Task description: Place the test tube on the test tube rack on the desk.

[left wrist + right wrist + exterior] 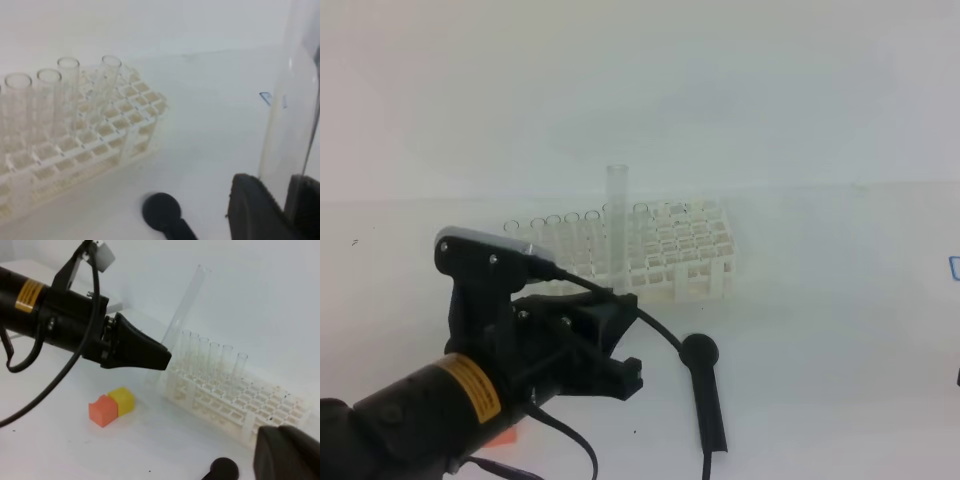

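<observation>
I see a black round-headed tool (705,385) lying flat on the near right, its head pointing far. An orange block (102,410) and a yellow block (123,399) sit touching, the yellow one farther. Clear tubes (40,102) stand in a row.

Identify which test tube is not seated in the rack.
The test tube gripped by the left claw: it stands taller, in front of the test tube rack, while the other tubes sit in holes toward its front side.
</observation>
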Motion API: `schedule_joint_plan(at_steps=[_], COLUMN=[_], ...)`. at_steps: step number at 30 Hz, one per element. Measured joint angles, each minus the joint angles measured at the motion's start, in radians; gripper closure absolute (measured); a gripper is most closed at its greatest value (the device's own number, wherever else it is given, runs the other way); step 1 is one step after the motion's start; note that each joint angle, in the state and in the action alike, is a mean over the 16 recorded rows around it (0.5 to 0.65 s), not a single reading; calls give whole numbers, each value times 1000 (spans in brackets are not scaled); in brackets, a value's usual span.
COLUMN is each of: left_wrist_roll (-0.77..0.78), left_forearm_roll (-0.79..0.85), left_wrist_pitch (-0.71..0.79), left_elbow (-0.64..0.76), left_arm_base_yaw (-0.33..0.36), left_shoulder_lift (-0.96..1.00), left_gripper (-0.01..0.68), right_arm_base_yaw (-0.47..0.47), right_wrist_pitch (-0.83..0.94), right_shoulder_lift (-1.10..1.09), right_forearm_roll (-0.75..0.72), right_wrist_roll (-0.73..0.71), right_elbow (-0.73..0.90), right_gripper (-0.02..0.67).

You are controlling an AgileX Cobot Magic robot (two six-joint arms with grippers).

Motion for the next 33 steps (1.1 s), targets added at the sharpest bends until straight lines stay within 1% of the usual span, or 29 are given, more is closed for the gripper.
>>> schedule_joint_plan(at_steps=[5, 13, 17, 20, 26, 30, 33], left_wrist_roll=[-144, -413, -513, -570, -621, -601, -570], left_forearm_roll=[124, 454, 600, 676, 745, 754, 759], left_wrist_pitch=[-16, -77, -111, -131, -141, -138, -145], left_elbow=[0, 0, 0, 0, 0, 0, 0], left_arm_base_yaw=[0, 0, 0, 0, 1, 10, 30], left_shoulder_lift=[0, 0, 0, 0, 1, 4, 8], left_gripper=[561, 561, 561, 561, 561, 561, 561], right_arm_base_yaw=[0, 0, 0, 0, 0, 0, 0], right_wrist_pitch=[8, 19, 20, 20, 25, 23, 22], right_shoulder_lift=[0, 0, 0, 0, 0, 6, 20], right_forearm_roll=[0, 4, 11, 20, 66, 106, 139], right_wrist_roll=[0, 0, -2, -5, -40, -80, -108], right_elbow=[0, 0, 0, 0, 0, 0, 0], right_gripper=[650, 650, 650, 650, 650, 650, 650])
